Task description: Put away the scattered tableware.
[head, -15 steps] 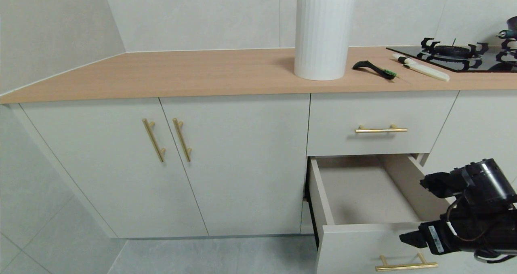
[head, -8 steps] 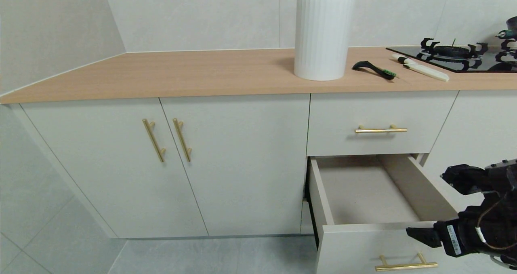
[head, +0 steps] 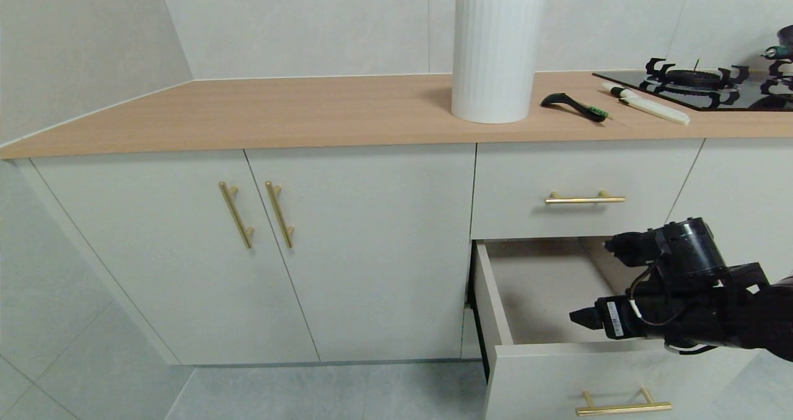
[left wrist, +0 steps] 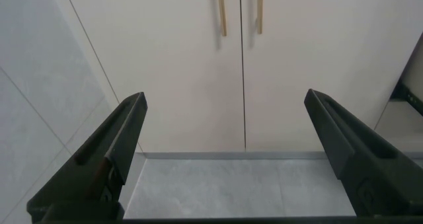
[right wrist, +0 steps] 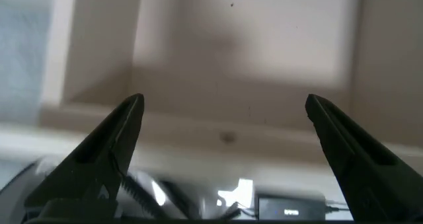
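On the wooden countertop (head: 297, 110) lie a black-handled peeler (head: 573, 106) and a white knife (head: 647, 103), just right of a tall white ribbed container (head: 495, 54). Below them the lower drawer (head: 545, 296) is pulled out with nothing inside. My right gripper (head: 598, 284) hangs open over the drawer's right half, holding nothing; in its wrist view the right gripper (right wrist: 225, 102) faces the bare drawer floor (right wrist: 244, 45). My left gripper (left wrist: 225, 98) is open and holds nothing, low in front of the double cabinet doors (left wrist: 241, 65).
A gas hob (head: 700, 85) sits at the countertop's far right. The upper drawer (head: 585, 188) is shut, with a gold handle. Two cabinet doors (head: 260, 246) with gold handles are shut on the left. Grey tiled floor (head: 279, 395) lies below.
My right gripper first drew back to the right, then swung up and left until it hung over the open drawer. The peeler, the knife and the drawer have stayed put.
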You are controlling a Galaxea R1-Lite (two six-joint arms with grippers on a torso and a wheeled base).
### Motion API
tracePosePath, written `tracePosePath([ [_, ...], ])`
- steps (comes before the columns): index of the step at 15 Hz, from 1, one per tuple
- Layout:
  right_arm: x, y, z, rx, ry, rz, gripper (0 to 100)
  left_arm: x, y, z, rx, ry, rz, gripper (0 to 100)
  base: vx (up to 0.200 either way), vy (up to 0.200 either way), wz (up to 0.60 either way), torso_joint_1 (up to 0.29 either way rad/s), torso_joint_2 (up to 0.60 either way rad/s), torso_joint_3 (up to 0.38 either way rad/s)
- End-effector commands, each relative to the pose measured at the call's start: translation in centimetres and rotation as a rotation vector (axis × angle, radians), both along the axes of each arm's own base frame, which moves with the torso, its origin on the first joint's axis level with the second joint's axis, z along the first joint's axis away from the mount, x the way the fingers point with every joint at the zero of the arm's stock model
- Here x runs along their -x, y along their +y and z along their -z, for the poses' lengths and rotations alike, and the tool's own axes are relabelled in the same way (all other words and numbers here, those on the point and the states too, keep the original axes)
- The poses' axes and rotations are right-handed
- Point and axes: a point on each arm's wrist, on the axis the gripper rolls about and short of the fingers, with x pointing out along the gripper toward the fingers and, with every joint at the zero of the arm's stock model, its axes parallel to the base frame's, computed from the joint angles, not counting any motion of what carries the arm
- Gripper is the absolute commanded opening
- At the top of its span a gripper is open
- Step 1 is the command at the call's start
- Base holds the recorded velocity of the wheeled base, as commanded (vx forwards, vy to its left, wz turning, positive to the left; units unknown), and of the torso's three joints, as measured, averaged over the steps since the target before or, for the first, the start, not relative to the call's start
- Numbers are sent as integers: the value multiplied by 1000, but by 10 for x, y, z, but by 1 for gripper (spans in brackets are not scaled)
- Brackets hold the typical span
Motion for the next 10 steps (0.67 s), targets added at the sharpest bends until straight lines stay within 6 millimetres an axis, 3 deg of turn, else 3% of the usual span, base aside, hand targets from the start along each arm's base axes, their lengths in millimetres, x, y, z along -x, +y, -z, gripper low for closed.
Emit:
tracePosePath([
  [1, -6, 2, 19, 18, 64, 3, 100, 0, 0, 0, 0, 1, 0, 100, 0, 0, 0, 0, 0, 0],
  [7, 22, -7, 20, 24, 94, 7, 100, 0, 0, 0, 0, 0, 0, 100, 0, 0, 0, 0, 0, 0],
  [10, 49, -15, 21, 28, 113, 6, 100, 0, 0, 0, 0, 0, 0, 100, 0, 0, 0, 0, 0, 0],
])
